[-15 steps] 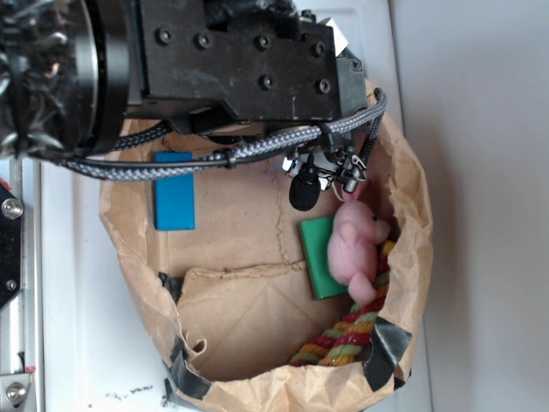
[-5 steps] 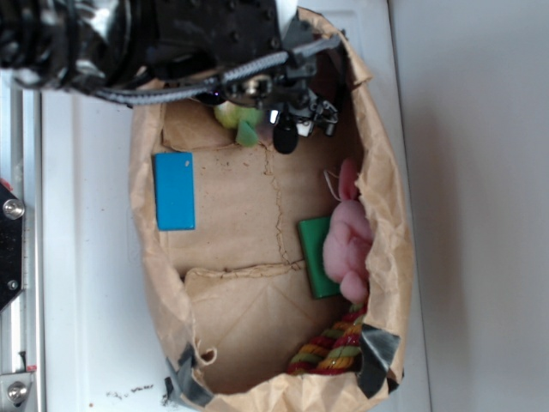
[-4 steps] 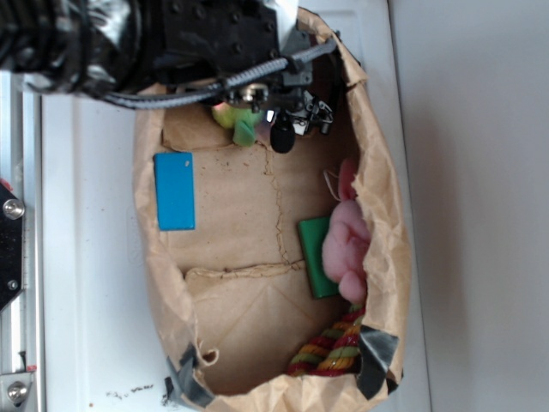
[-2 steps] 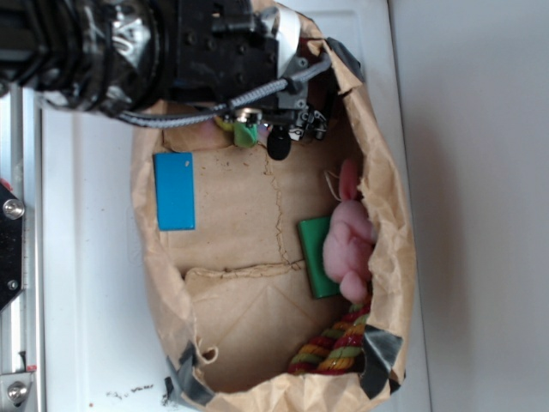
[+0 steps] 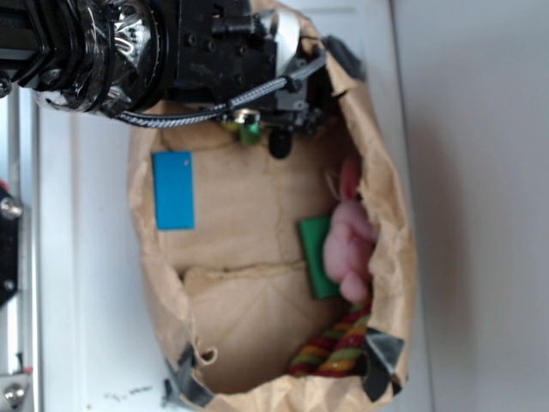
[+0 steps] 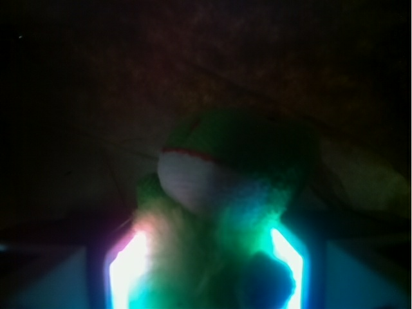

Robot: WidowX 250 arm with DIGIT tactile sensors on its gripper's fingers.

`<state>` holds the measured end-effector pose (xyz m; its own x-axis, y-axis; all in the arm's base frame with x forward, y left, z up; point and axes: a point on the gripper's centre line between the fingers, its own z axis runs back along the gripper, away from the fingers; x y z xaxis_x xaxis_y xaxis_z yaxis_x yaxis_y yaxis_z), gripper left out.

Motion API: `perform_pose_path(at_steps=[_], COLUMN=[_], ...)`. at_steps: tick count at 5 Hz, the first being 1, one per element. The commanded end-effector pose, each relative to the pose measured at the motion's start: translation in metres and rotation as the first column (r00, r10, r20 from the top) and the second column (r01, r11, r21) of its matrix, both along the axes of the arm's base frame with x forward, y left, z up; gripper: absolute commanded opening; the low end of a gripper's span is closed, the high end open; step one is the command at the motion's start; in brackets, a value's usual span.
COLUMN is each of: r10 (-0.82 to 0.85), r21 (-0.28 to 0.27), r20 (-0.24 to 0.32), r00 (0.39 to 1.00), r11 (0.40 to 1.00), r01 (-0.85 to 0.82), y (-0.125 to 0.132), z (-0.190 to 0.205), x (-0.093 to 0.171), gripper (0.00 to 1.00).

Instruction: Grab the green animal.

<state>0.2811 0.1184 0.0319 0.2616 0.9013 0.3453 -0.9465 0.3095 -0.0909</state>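
Observation:
The green animal (image 6: 225, 212) fills the wrist view. It is a fuzzy green plush with a pale patch, and it lies between the two glowing pads (image 6: 125, 270). Its fuzz reaches both pads, and the jaws stand wide on either side of it. From outside, only a small green bit of the animal (image 5: 250, 131) shows under my gripper (image 5: 262, 137). The gripper is low at the top end of the brown paper bag (image 5: 146, 232), and the arm hides the rest of the toy. My gripper (image 6: 206, 273) is open around the animal.
Inside the bag lie a blue block (image 5: 174, 190), a flat green block (image 5: 316, 257) and a pink plush bunny (image 5: 350, 245) on the right. A coloured rope (image 5: 334, 348) lies at the bottom. The bag's wall rises close around the gripper.
The gripper has left the pink bunny for the top of the bag and come down over the green animal, covering most of it. The bag's wall has shifted slightly.

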Motion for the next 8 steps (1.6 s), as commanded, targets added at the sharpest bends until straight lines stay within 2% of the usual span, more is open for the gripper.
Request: perform_pose_path(at_steps=[1,3,4,5,7,8], r10=[-0.187,-0.432,-0.569,-0.652,-0.804,-0.842], r21=[0.009,0.094,0.096,0.072,-0.063,-0.078], r20=[0.06,0.039,0.014,-0.053,-0.103,-0.069], r00=[0.98,0.901,0.822,0.756,0.586,0.535], r11=[0.982,0.9,0.819,0.753,0.593,0.539], r01=[0.187,0.427,0.566,0.654,0.803,0.838], y=[0.004,-0.024,-0.034,-0.05,-0.07,-0.075], z=[0.031,0.076,0.097,0.119,0.165,0.18], x=[-0.001,0.002,-0.003,-0.01,-0.019,-0.023], gripper=[0.0,0.0,0.0,0.0,0.0,0.0])
